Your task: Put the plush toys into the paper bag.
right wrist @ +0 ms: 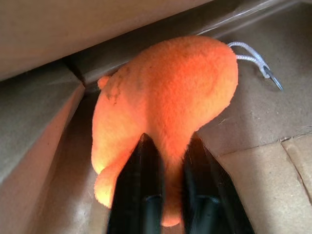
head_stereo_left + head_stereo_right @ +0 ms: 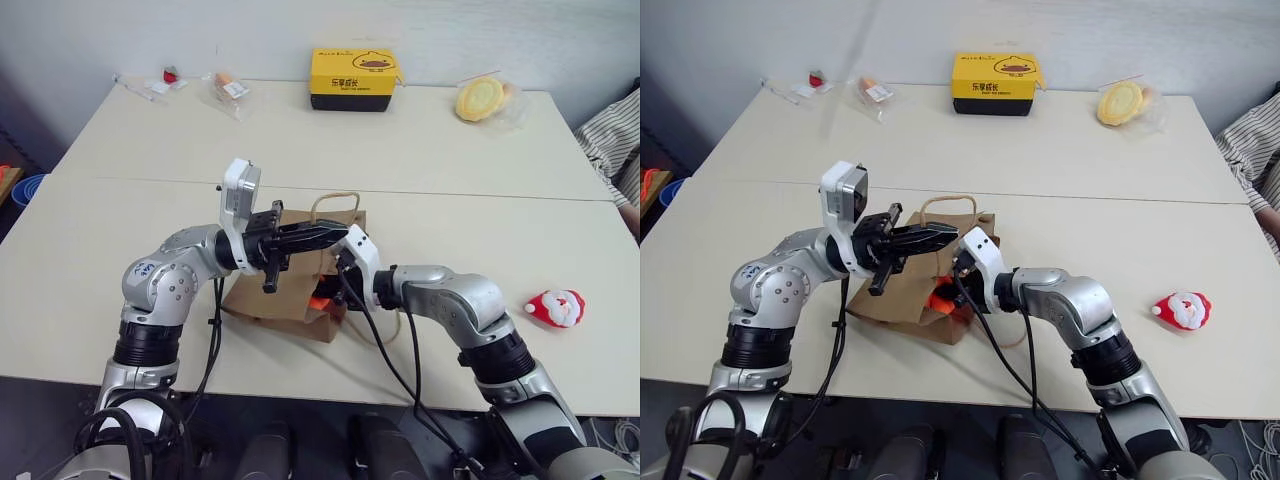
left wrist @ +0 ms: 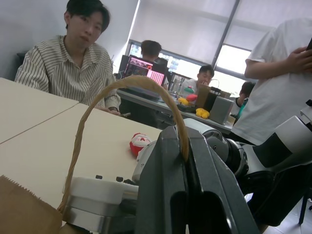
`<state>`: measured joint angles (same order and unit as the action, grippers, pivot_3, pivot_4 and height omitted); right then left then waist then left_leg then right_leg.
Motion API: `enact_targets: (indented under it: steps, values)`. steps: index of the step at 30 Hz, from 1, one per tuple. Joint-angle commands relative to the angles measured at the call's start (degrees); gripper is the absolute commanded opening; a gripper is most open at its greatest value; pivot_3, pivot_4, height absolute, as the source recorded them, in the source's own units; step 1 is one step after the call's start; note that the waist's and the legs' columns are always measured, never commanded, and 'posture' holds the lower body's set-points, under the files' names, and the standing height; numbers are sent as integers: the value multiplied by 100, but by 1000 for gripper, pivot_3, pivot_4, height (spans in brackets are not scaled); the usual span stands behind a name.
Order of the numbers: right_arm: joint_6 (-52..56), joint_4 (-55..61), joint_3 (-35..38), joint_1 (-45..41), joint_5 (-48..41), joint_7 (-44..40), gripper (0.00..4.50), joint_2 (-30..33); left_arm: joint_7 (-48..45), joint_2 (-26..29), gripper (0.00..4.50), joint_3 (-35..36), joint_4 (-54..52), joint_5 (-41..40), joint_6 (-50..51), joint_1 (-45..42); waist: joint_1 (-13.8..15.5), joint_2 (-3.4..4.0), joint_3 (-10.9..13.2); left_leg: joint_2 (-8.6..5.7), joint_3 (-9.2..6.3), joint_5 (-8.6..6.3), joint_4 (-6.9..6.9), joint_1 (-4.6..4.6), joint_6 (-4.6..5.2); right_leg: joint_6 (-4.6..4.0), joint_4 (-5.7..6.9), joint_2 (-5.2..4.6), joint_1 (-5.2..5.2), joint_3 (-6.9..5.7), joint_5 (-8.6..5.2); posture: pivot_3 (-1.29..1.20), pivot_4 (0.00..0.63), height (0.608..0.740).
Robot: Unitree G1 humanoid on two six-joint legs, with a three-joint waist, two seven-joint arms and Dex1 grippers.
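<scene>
The brown paper bag [image 2: 268, 300] lies on the table's near side with its mouth facing my right arm. My left gripper [image 2: 335, 235] is shut on the bag's twisted handle [image 3: 97, 107] and holds it up. Inside the bag, my right gripper [image 1: 168, 141] has its two fingers pressed on either side of the orange plush toy [image 1: 165, 92], which rests on the bag's paper floor. A bit of that orange [image 2: 320, 300] shows at the bag's mouth. The red-and-white Santa plush toy [image 2: 556, 307] lies on the table to the right, apart from both grippers.
A yellow and black box [image 2: 352, 80] stands at the table's far edge. A round yellow item in clear plastic [image 2: 482, 98] lies at the back right, and small wrapped items [image 2: 228, 88] at the back left. A person in a striped shirt [image 2: 610, 140] sits at the right edge.
</scene>
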<state>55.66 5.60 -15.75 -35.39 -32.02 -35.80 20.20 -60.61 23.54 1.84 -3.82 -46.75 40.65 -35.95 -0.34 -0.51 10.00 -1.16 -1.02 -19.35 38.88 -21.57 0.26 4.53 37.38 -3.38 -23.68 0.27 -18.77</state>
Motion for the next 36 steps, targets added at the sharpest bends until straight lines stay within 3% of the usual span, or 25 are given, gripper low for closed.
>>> enact_targets:
  steps: [1, 8, 11, 17, 21, 25, 29, 36]
  values:
    - [-246, 538, 457, 169, -175, -427, 1898, 372, 44, 54, 0, 159, -221, -63, -74, 39, 20, 0, 0, 0, 0, 0, 0, 0, 0, 0, -1, 0, 0, -1, 0, 0, 150, 740]
    - [-723, 1302, 1715, 892, -675, -1180, 4388, 1326, 124, 36, 0, 278, -268, -128, -59, 149, 25, -1, 0, -3, -3, -2, -5, -6, 2, 0, -21, -3, 4, -4, 0, 0, 150, 740]
    - [-1020, 1543, 2544, 1519, -835, -1355, 4451, 1681, 97, 44, 0, 250, -291, -116, -58, 149, 31, -1, 0, -2, -3, -1, -8, -6, 2, 1, -28, -2, 8, -6, 0, 0, 150, 740]
    - [-2062, 2064, 4723, 3195, -902, -1390, 4451, 1802, -88, 131, 0, 226, -142, -57, -106, 31, 89, -1, 1, -2, -2, -1, -9, -6, 3, 6, -37, -2, 17, -3, 3, 0, 150, 740]
    - [-4386, 1588, 5767, 4857, 353, -1879, 4451, 1581, -280, 118, 0, 79, 79, 71, -188, -12, 162, -1, 0, -1, 5, -1, -18, 2, 3, 6, -39, 5, 23, 2, 3, 0, 150, 740]
    - [-5617, 927, 6566, 5948, 697, -1834, 4451, 1145, -389, 60, 0, -9, 202, 123, -241, -55, 166, -1, 0, -4, 22, 1, -21, 14, 9, 13, -43, 5, 31, 14, 4, 0, 150, 740]
    - [-5976, 451, 6989, 6825, 469, -1854, 4451, 693, -437, 19, 0, -51, 296, 173, -289, -107, 162, 2, -1, -1, 23, 4, -45, 37, 4, 13, -53, 7, 38, 19, 4, 0, 150, 740]
    - [-6247, 421, 6612, 6970, 679, -1889, 4451, 1031, -437, 10, 0, -29, 260, 181, -262, -131, 3, 6, -3, 1, 38, 17, -74, 56, -5, 11, -58, 8, 36, 33, 3, 0, 150, 740]
